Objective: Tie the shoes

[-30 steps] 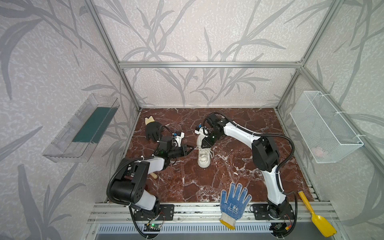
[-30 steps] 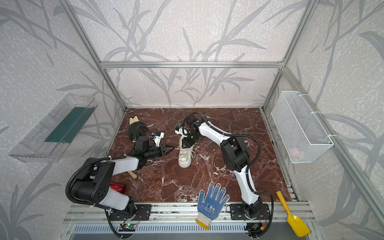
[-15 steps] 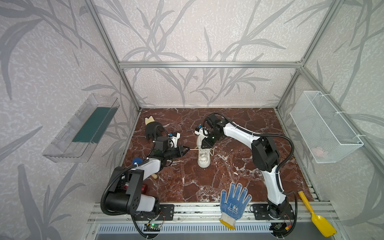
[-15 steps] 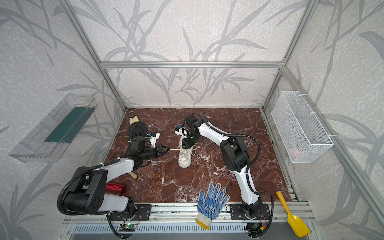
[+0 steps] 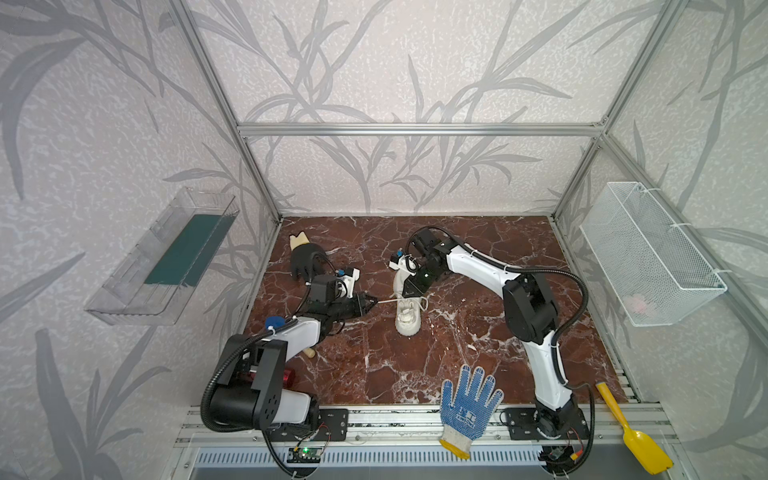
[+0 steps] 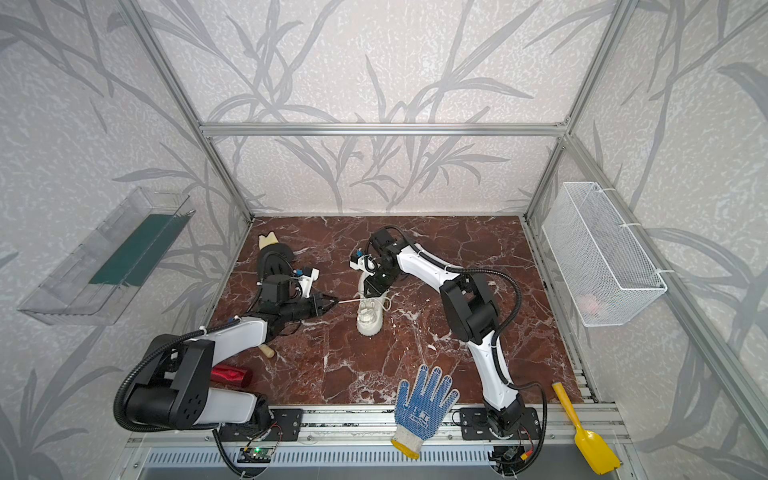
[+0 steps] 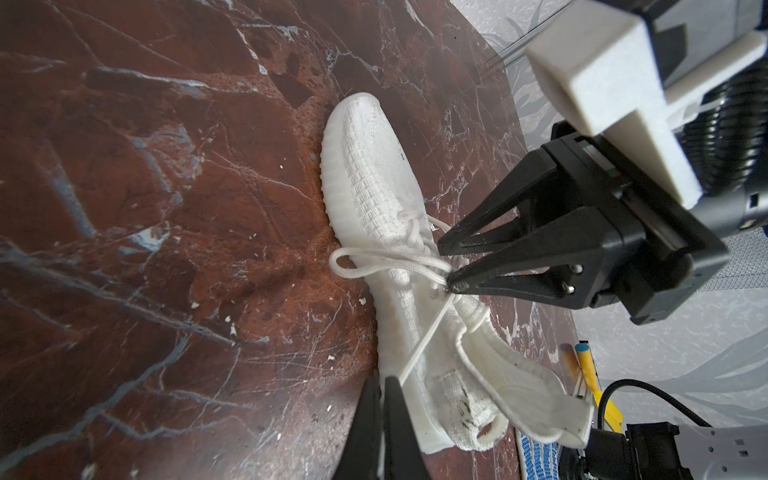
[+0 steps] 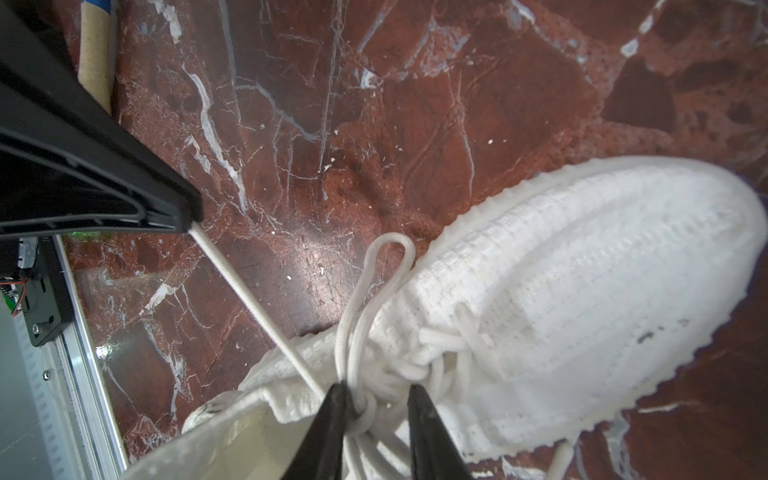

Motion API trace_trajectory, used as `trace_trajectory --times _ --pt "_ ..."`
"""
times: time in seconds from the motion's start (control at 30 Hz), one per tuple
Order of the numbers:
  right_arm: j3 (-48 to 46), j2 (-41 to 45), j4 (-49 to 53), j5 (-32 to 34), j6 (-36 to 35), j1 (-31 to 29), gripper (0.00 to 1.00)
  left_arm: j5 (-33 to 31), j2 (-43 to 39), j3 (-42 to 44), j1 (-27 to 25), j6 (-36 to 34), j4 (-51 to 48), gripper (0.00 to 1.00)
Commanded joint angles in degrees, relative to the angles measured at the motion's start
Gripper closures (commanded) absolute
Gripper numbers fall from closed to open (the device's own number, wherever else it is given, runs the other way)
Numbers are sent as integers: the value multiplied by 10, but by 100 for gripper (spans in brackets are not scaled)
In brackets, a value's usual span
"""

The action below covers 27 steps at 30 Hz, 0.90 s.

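Left end effector pinches the lace taut — sneaker just beside it.

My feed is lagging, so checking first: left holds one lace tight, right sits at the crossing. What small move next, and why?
Probably open both grippers and let the lace go: the right jaws stand apart around the base of the loop on the sneaker, while the left gripper, shut, has already pulled the strand taut.
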<state>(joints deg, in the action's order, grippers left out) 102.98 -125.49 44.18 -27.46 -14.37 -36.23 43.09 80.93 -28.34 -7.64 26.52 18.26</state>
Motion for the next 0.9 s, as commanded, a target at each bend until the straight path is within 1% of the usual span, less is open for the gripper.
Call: trace_trajectory --times 0.0,0.1,0.17,0.23,0.43,0.53,0.57,0.6,0.63,0.7,0.8,0.87 --pt "-4 1 20 15 -3 1 72 -8 22 7 4 -5 13 97" --pt "-4 5 21 8 -3 1 70 -2 40 6 -1 6 40 73" --pt "-4 9 23 5 -3 0 68 -8 41 7 -1 7 45 66" --pt "-3 12 24 2 -2 -1 65 -21 33 5 -1 2 42 55" --pt "1 33 29 1 4 -1 55 -89 -15 -16 3 -48 -31 31" --pt "6 45 33 6 7 -1 50 -122 -34 -27 6 -76 -57 12" --pt "6 50 34 9 9 -1 48 -131 -40 -32 6 -84 -66 9" --pt "6 54 34 11 10 -1 45 -138 -45 -37 8 -90 -71 3" --pt "6 58 34 13 12 0 43 -147 -49 -43 9 -97 -81 1" --pt "7 67 37 16 13 -1 37 -164 -58 -58 10 -111 -100 1" --pt "3 83 36 17 20 4 27 -192 -70 -82 10 -136 -134 1" --pt "-7 97 27 17 28 9 18 -212 -82 -101 10 -154 -155 1"
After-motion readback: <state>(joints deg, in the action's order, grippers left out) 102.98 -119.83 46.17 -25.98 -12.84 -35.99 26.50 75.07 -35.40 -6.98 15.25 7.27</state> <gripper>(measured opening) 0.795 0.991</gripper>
